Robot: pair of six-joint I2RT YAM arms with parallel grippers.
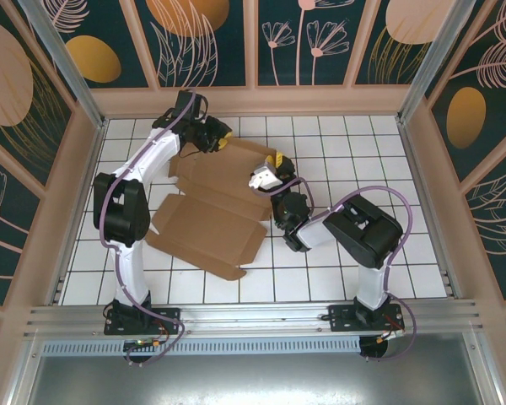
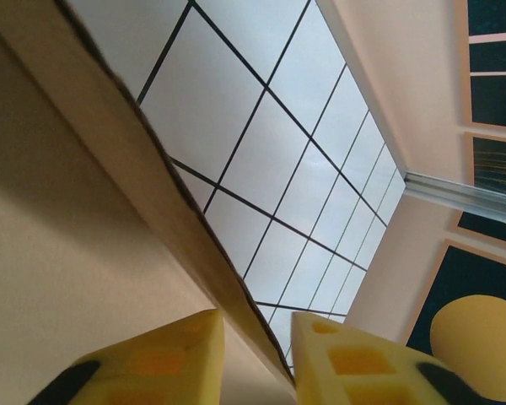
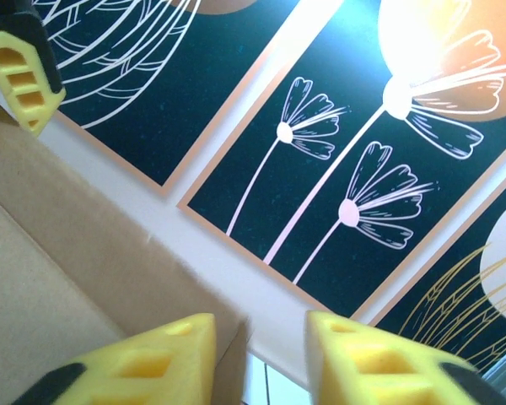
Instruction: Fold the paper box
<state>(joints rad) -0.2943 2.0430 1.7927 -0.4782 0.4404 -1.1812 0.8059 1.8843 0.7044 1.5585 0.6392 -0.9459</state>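
The paper box is a flat brown cardboard sheet lying open on the white tiled floor, with its far part lifted. My left gripper is at the sheet's far edge. In the left wrist view its yellow fingers stand close on either side of a raised cardboard flap, not yet shut on it. My right gripper is at the sheet's right side. In the right wrist view it is open, and a cardboard corner lies beside its left finger, not pinched. The left gripper's yellow finger shows at the top left.
Patterned walls close in the tiled floor at the back and sides. A metal rail runs along the near edge by the arm bases. Bare tiles lie to the right of the right arm and at the far right.
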